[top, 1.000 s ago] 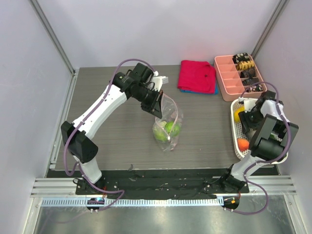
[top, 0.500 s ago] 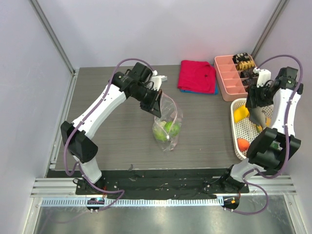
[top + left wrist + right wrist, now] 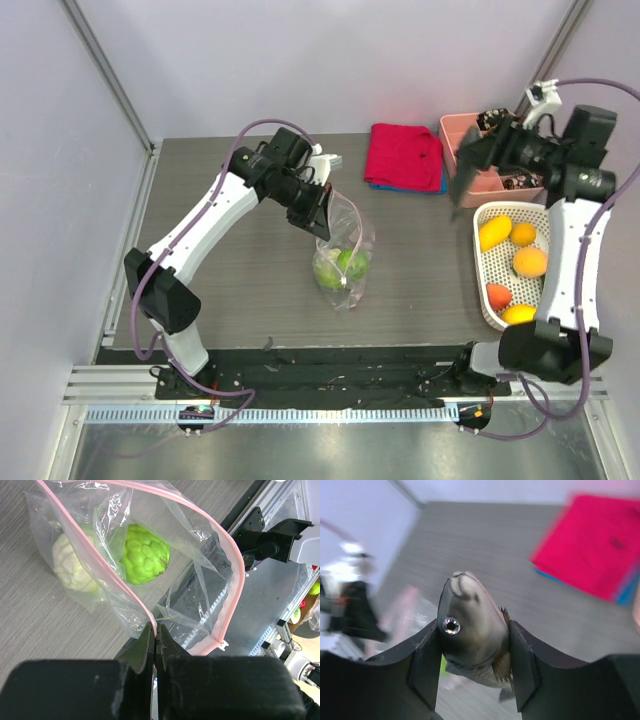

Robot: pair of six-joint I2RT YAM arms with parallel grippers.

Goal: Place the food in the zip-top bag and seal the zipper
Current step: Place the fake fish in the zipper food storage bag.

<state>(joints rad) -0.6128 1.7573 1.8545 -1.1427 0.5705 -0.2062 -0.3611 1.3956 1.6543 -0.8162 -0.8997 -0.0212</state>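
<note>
Loading was part-done: L gripper (image 3: 155, 636), clamped shut on zipper (image 3: 236, 575), held zip-top bag (image 3: 345, 255) w/ two green pcs (image 3: 145, 554); R gripper (image 3: 475, 630), half-spread, gripped toy fish (image 3: 470, 615); fruits (image 3: 529, 261) in basket (image 3: 480, 262) at table's right edge & sealing outstanding.

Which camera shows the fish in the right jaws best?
The right wrist view: the toy fish fills the centre, clamped between the jaws, head up, one eye showing. The top external view gives only a small dark shape at the right jaws. The left wrist view does not show it.
</note>
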